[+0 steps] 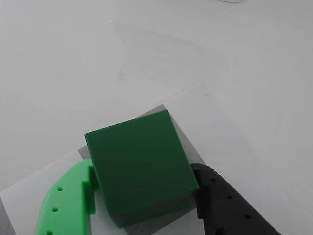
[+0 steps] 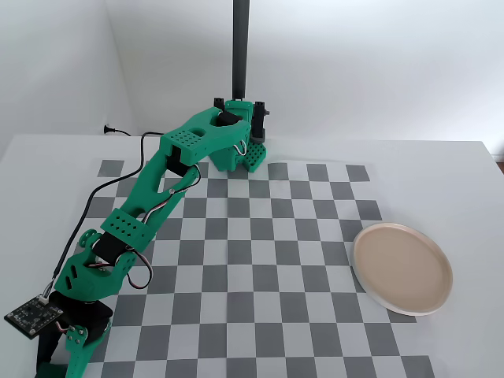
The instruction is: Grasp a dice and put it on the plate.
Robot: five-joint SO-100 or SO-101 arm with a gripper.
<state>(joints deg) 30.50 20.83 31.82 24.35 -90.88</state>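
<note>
In the wrist view the dice [image 1: 139, 164], a dark green cube with no pips, sits between my gripper's [image 1: 144, 170] bright green finger [image 1: 68, 200] and black finger [image 1: 225, 205]. Both fingers touch its sides, over a grey checkerboard square. In the fixed view my gripper [image 2: 75, 342] is at the board's near left corner, and its fingertips and the dice are out of view past the bottom edge. The beige-pink plate [image 2: 402, 268] lies empty at the right of the board, far from the gripper.
The green arm [image 2: 157, 189] stretches from its base [image 2: 236, 146] at the back down to the near left. A black pole [image 2: 240, 47] rises behind the base. A black cable [image 2: 110, 189] and a small circuit board [image 2: 33, 315] lie at the left edge.
</note>
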